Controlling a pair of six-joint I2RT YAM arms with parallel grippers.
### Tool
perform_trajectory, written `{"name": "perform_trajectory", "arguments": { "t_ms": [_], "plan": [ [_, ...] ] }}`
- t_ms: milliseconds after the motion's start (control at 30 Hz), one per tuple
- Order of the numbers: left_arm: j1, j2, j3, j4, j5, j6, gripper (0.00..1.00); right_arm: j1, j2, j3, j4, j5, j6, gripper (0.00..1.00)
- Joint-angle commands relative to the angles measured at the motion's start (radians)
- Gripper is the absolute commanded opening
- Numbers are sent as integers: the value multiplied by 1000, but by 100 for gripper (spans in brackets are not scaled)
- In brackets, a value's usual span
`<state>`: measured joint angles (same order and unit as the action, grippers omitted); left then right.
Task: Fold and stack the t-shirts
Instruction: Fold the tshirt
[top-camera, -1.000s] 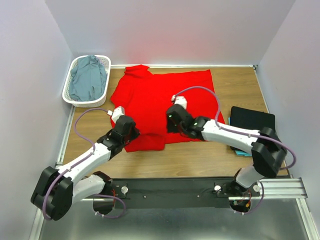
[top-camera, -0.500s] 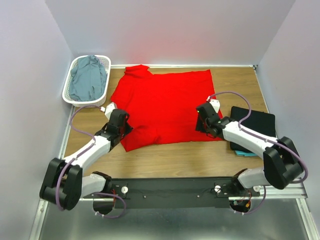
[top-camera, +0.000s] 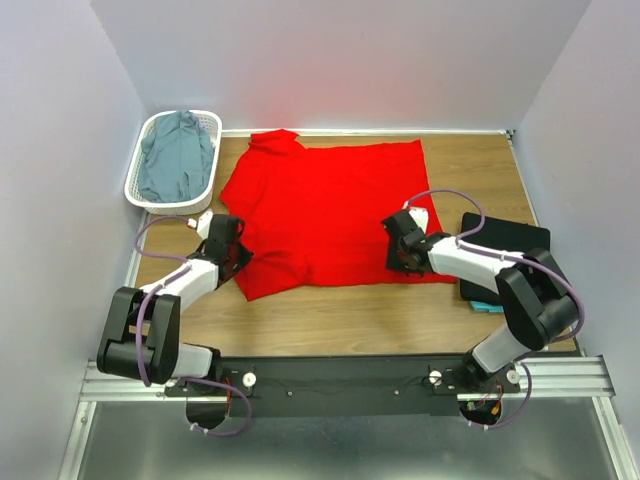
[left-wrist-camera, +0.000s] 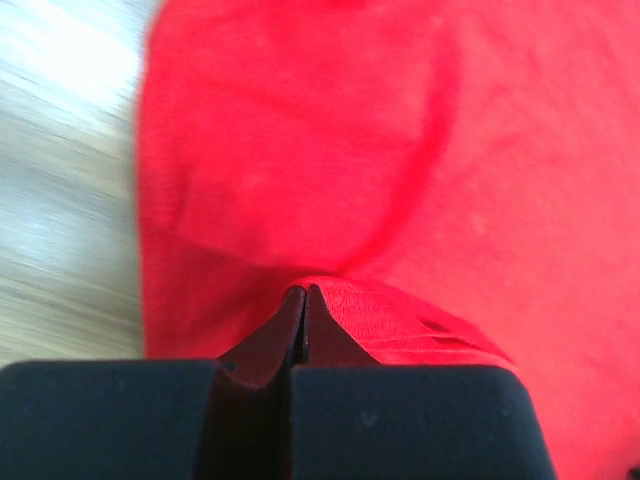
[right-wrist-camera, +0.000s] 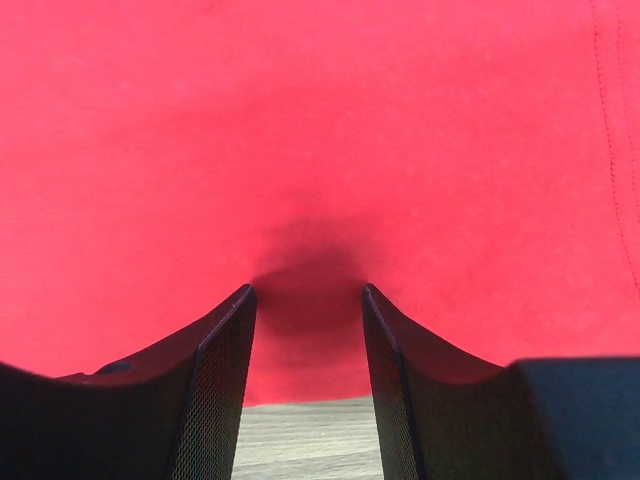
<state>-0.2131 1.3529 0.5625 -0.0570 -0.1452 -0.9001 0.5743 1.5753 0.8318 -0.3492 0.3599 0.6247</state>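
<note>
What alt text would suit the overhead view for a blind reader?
A red t-shirt lies spread on a wooden table, the left arm and right arm reaching its near edge. A white basket of grey-blue cloth sits left, black cloth right.

The wooden table (top-camera: 350, 320) carries a red t-shirt (top-camera: 330, 210) spread flat across its middle, one sleeve up by the far edge, the cloth reaching from near the far edge down toward the near edge, with bare wood showing along the near edge and both sides. Against the right edge lies a folded black t-shirt (top-camera: 505, 245), set on a teal t-shirt (top-camera: 484, 304) of which only a thin strip peeks out on the near side. A white lattice basket (top-camera: 137, 188) stands at the far-left corner, partly past the left edge
</note>
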Motion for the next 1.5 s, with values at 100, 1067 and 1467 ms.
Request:
{"name": "perform_trajectory", "arguments": {
  "t_ms": [100, 1067, 1467],
  "plan": [
    [106, 18, -19, -27, 3, 49, 0, 1, -32, -82, 41, -68, 46, 53],
    [97, -256, 137, -175, -27, 259, 0, -22, -434, -168, -218, 71, 237, 58],
    [63, -348, 112, -147, 65, 309, 0, -99, -433, -200, -393, 73, 469, 61]
  ]
}}
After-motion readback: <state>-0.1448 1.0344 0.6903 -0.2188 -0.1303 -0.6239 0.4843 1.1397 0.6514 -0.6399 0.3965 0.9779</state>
